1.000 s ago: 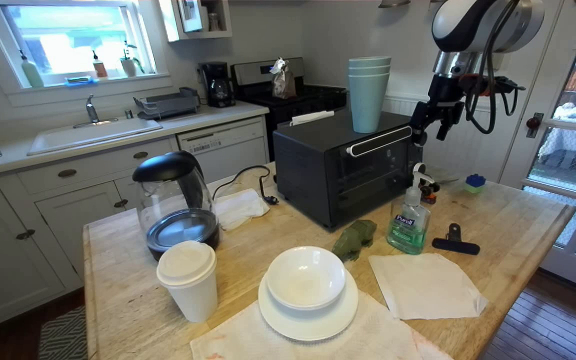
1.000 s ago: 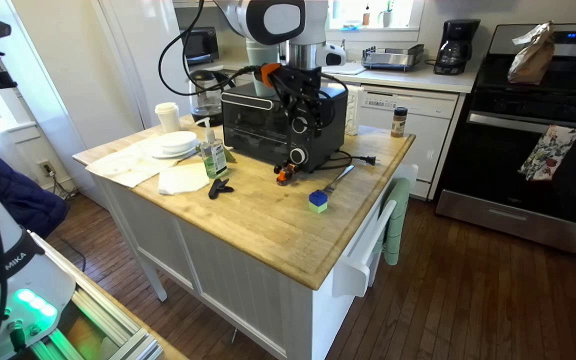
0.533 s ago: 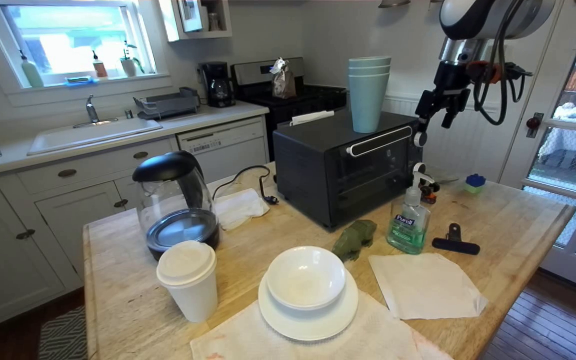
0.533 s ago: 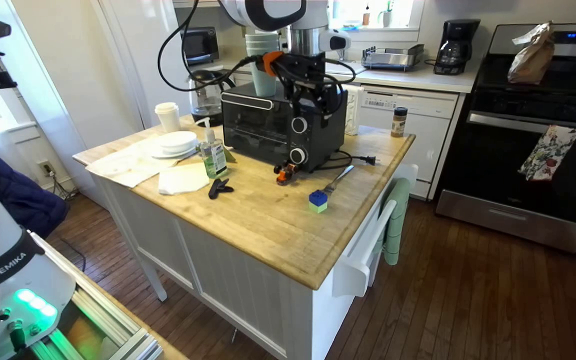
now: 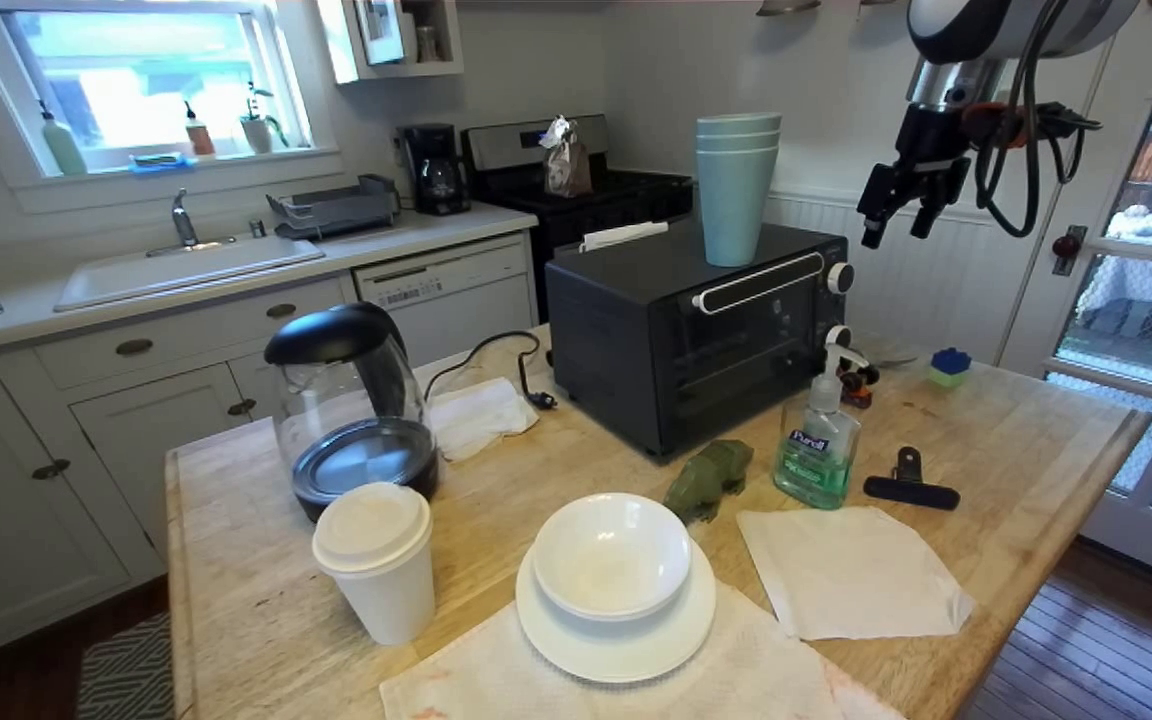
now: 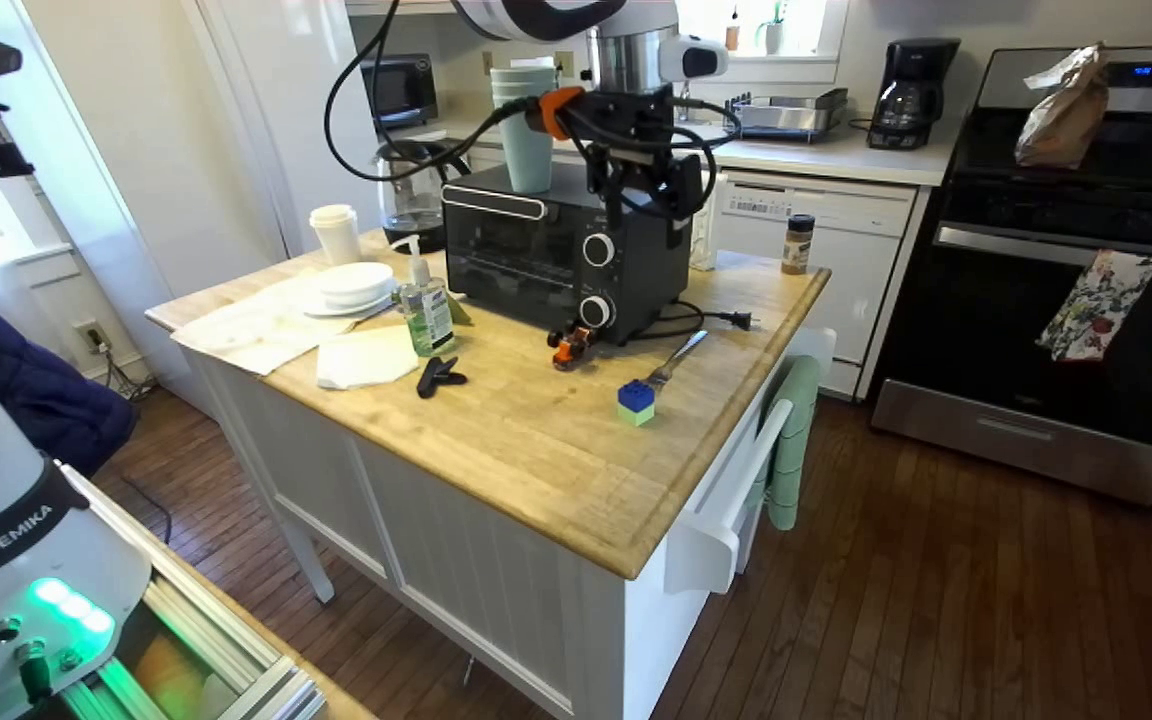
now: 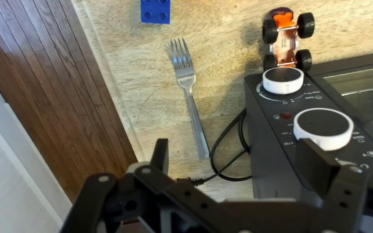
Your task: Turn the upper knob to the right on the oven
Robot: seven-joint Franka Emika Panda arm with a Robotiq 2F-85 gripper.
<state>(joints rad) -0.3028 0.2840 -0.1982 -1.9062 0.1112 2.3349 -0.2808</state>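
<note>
The oven is a black toaster oven (image 5: 606,350), also in an exterior view (image 6: 511,240). Its upper knob, a white ring with a dark face, shows in both exterior views (image 5: 840,278) (image 6: 598,250) and in the wrist view (image 7: 323,126). The lower knob (image 7: 283,81) sits below it, also in an exterior view (image 6: 596,311). My gripper (image 7: 238,155) is open and empty, its fingers wide apart. In both exterior views (image 5: 898,230) (image 6: 646,222) it hangs above the upper knob's level, apart from it. In the wrist view the right finger covers the knob's lower edge.
Stacked blue-green cups (image 5: 739,190) stand on the oven. A small orange toy car (image 7: 283,42) lies below the lower knob. A fork (image 7: 189,87), a blue-green block (image 6: 636,402) and a black cord (image 7: 219,161) lie beside it. A sanitizer bottle (image 5: 818,440) stands in front.
My gripper has moved away from the oven's front, upward and to the right in both exterior views. The upper knob, hidden behind it earlier in an exterior view, is uncovered. It stays open.
</note>
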